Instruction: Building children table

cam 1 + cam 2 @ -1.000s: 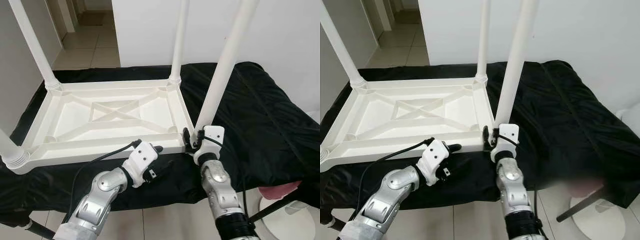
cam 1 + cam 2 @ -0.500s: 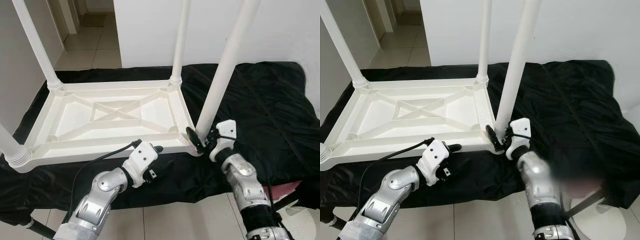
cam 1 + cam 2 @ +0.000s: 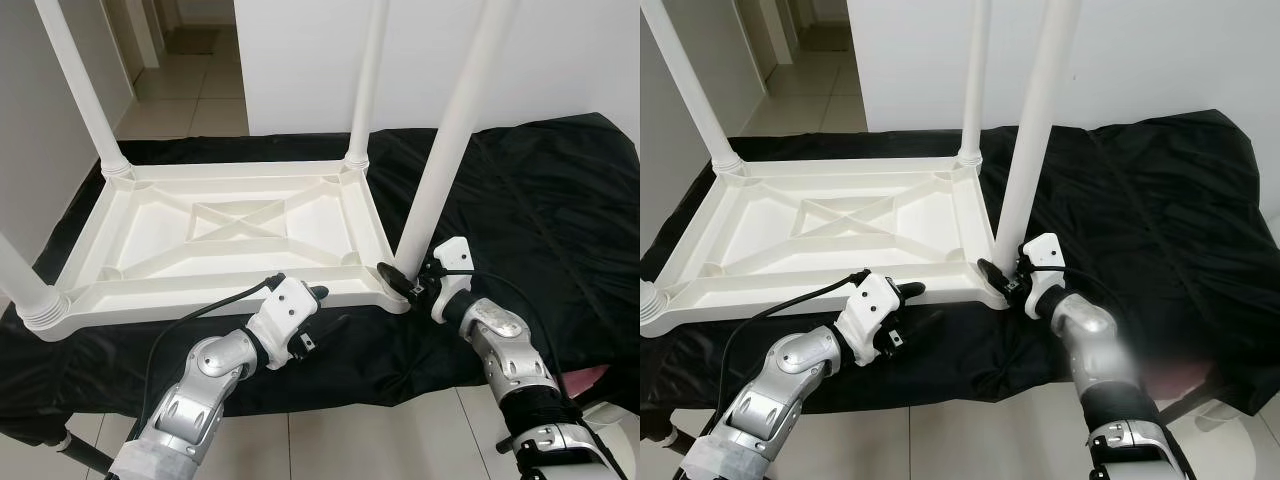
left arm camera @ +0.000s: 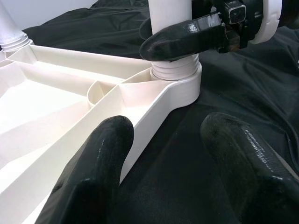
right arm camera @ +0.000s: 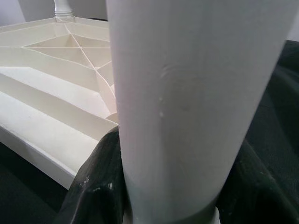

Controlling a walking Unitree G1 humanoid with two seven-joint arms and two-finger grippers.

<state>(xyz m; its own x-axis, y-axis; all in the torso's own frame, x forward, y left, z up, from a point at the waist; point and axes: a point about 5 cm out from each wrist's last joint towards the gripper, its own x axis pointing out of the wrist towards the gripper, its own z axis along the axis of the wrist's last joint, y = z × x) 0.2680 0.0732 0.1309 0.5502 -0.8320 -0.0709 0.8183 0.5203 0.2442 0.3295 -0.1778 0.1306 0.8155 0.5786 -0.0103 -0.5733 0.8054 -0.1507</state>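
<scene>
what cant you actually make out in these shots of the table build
- Tops of three table legs: cut off by the upper edge of both eye views.
- Near left leg: mostly cut off by the left edge.
- How deep the leg sits in its corner socket: the socket hides the leg's end.
- What lies under the black cloth: hidden by it.
- Object at the lower right: blurred.
- Left gripper: open beside the tabletop rim.

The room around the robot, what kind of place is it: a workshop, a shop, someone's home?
Probably a home. Pale floor tiles run into a hallway past plain white walls, and an upturned white plastic children's table lies on a black cloth.
</scene>
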